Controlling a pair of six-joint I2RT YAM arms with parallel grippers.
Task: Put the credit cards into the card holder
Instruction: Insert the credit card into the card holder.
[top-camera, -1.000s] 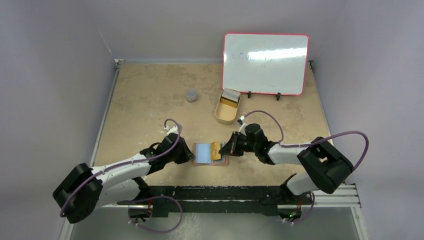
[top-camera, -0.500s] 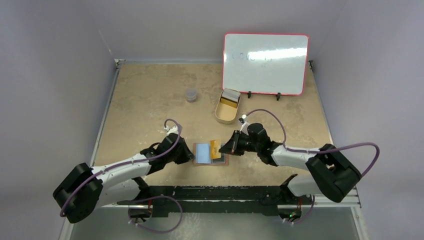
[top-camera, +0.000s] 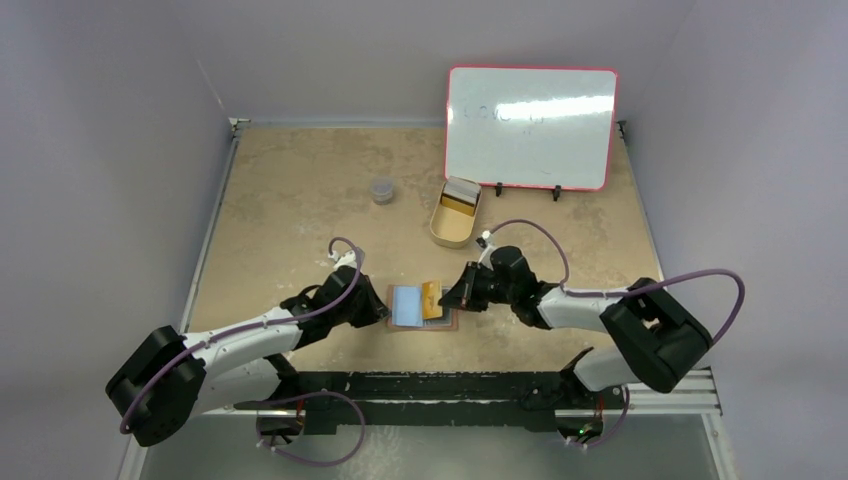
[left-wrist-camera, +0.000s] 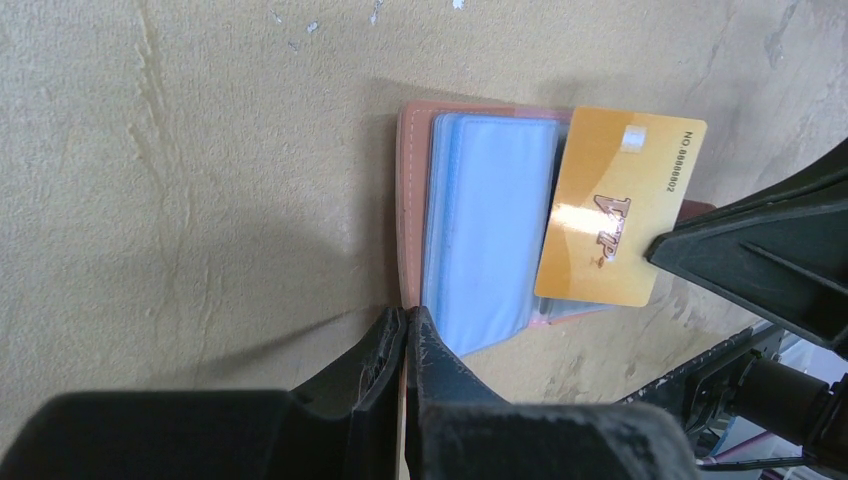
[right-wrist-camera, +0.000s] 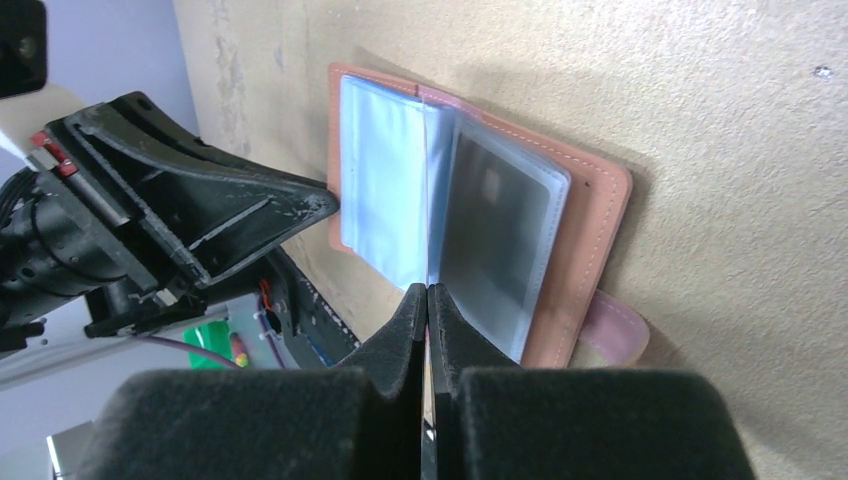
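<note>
**Gold card held at the open card holder**

Reddish-brown and leather-like, the card holder lies open on the table, near the front edge and between the two arms. Its clear plastic sleeves fan out from the middle fold, pale blue on the left half and greyer on the right. A pink strap pokes out from under the cover's far corner in the right wrist view.

The right end effector is closed tight on a gold credit card, gripping it by one long edge. The card is tilted and lies across the right half of the holder, partly covering the sleeves. It bears a "VIP" mark and a printed number.

The left end effector is also closed, with its fingers pressed together. Its tips sit at the left edge of the holder's cover. Whether they pinch the cover or only press on it cannot be told.

Farther back on the table stand a red-framed whiteboard, a tan oval tin with its lid up, and a small grey pot.
</note>
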